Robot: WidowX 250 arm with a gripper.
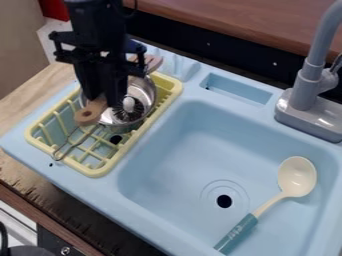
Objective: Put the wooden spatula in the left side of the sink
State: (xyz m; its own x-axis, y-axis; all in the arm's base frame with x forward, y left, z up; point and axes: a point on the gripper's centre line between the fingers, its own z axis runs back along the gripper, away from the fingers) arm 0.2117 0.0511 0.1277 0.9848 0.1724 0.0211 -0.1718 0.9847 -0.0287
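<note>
- Over the left edge of the light-blue moulded sink [143, 220]: black two-finger claw [107, 99], pointing down at the rack. Grip: cannot tell whether it is spread, pressed together or pinching the wood.
- At that edge: pale-yellow slatted plastic rack [97, 172], its raised rim presumably meant to keep loose wares together.
- Within the rack, towards its far end: round silver metal pot [145, 90]; the slats and rim likely steady it. Its looped wire handle [75, 143] crosses the rack's left rim, probably for want of room inside.
- At the pot's near-left side, beneath the claw: light-brown wooden spatula [87, 116], its end standing out clear. The claw's place directly above suits a lift towards the basin [180, 150].
- Right part of the basin: cream spoon with teal handle [289, 179], bowl by the right wall, handle towards the near edge; the basin's left side is thus the likelier berth.
- Spatula, appearance: plain, matt, tan wood; rounded end, small dark round hole, perhaps for hanging. Middle hidden by the claw. Pinkish-brown wood [153, 62] at the rack's far edge may be its other end; uncertain.
</note>
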